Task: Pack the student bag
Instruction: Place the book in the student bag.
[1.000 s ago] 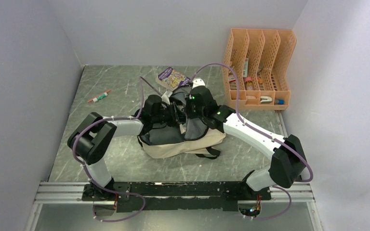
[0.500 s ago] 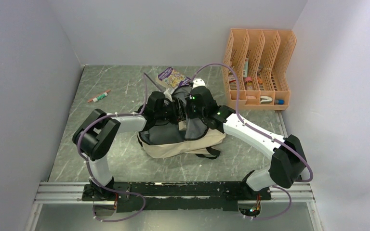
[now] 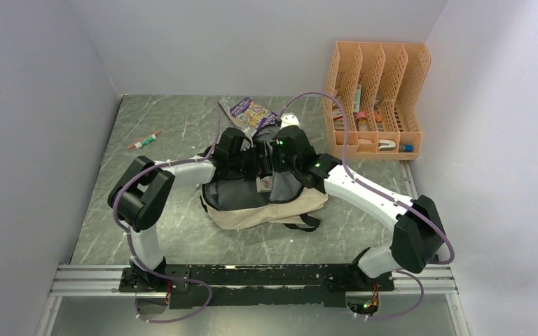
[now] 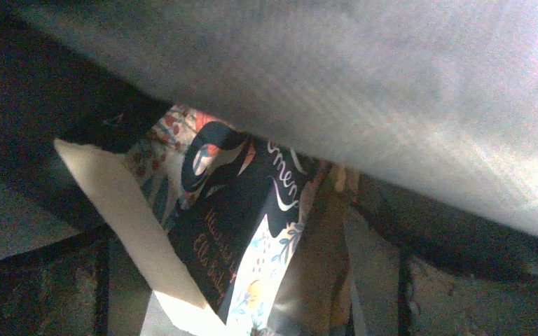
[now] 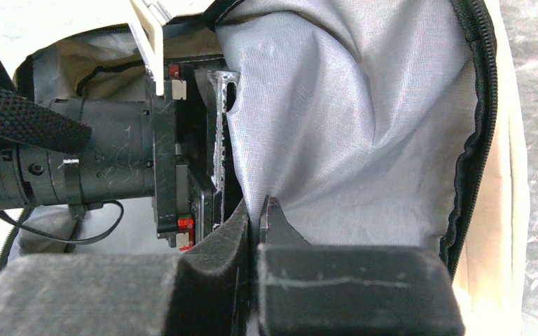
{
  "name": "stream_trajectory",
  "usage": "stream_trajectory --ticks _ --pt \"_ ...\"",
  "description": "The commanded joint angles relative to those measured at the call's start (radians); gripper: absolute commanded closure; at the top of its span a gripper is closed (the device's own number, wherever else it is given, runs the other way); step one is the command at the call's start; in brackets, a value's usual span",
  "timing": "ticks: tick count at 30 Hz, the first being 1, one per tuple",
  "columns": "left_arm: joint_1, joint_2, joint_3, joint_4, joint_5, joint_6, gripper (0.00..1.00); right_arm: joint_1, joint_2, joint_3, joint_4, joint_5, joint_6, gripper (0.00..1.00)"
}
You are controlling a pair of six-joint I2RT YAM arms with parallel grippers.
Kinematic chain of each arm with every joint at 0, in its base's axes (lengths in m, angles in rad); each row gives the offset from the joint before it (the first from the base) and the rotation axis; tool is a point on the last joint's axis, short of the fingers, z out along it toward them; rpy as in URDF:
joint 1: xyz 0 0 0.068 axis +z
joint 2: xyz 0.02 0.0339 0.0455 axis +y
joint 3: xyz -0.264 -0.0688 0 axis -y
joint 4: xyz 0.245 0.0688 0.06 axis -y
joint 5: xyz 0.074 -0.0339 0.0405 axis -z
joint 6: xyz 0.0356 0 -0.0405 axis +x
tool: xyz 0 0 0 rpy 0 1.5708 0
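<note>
Top external view shows the student bag (image 3: 263,210) lying open at the middle of the surface with both arms at its mouth. The right gripper (image 5: 259,210) has its fingers pinching the grey lining to hold the flap up. The left gripper (image 3: 252,159) is inside by a floral-covered book (image 4: 238,217), its fingers wide open. Packing looks partway done: a purple book (image 3: 250,112) by the far edge, a marker (image 3: 144,140) toward the far-left corner and the contents of the orange organizer (image 3: 375,84) in the far-right corner lie outside.
</note>
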Motion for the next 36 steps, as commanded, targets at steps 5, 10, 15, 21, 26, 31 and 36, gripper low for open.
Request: stream_trajectory --ticks 5,10,15,21,26,31,36 --pt "0.021 -0.090 0.099 -0.258 -0.112 0.164 0.03 0.000 0.019 0.006 0.067 0.002 -0.010 1.00" --pt "0.036 -0.127 0.100 -0.346 -0.150 0.205 0.03 0.000 0.024 0.004 0.068 0.003 -0.009 1.00" --pt "0.047 -0.223 0.058 -0.405 -0.199 0.245 0.03 0.000 0.024 0.002 0.062 0.013 -0.012 1.00" --pt "0.049 -0.457 -0.052 -0.454 -0.309 0.253 0.11 0.000 0.025 -0.019 0.048 0.020 -0.022 1.00" --pt "0.057 -0.643 -0.107 -0.484 -0.467 0.271 0.16 0.001 0.033 -0.033 0.046 -0.080 -0.052 1.00" --pt "0.134 -0.683 -0.096 -0.505 -0.492 0.303 0.15 0.001 0.067 -0.031 0.031 -0.295 -0.076 0.91" --pt "0.192 -0.662 -0.081 -0.497 -0.452 0.315 0.15 0.027 0.190 0.045 -0.153 -0.399 -0.139 0.64"
